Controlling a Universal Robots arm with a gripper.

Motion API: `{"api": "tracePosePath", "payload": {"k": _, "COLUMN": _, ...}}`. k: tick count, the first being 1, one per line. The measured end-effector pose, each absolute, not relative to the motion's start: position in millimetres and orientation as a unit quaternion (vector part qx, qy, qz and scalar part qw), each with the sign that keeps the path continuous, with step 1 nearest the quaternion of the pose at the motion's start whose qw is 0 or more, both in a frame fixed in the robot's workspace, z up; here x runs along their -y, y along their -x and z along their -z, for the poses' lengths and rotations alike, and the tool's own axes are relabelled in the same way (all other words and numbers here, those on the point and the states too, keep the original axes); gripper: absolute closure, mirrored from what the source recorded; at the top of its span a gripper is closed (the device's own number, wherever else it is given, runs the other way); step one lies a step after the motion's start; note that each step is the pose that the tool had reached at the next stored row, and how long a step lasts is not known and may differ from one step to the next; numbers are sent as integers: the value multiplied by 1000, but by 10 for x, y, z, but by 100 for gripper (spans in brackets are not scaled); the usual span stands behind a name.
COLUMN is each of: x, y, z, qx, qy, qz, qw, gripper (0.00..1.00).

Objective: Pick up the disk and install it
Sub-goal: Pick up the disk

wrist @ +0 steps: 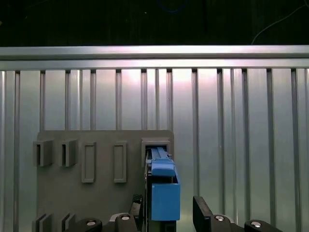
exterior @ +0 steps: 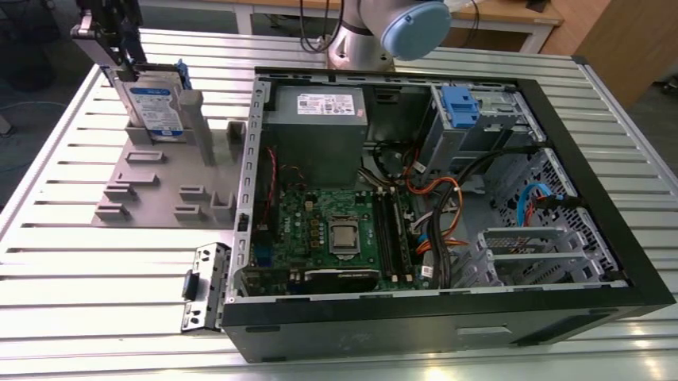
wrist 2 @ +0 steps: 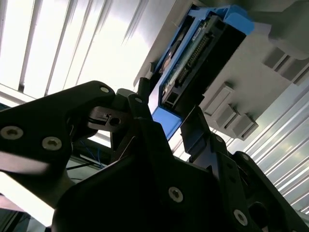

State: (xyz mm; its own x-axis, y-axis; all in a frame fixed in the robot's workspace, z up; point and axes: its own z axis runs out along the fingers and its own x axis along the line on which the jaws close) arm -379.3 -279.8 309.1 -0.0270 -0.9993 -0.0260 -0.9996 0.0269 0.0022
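Black case lies open nearest, on the slatted tabletop. Beyond it, toward the exterior view's left, sits a grey holder. At its far corner the disk stands on edge in a slot, long axis upright, connector end up toward the arm and label face showing in the exterior view. Over it hangs the hand, fingers apart, straddling the blue bracket's top edge with a gap on one side. I'd judge the pick-up is in hand, with nothing gripped yet. It calls for a square squeeze on the flat faces and a straight lift clear of the slot.
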Motion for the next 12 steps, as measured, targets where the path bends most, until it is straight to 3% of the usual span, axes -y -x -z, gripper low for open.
{"api": "tracePosePath", "payload": {"k": 12, "x": 2798, "y": 3796, "z": -2872, "qx": -717, "qy": 697, "qz": -10, "qw": 9, "gripper": 47}}
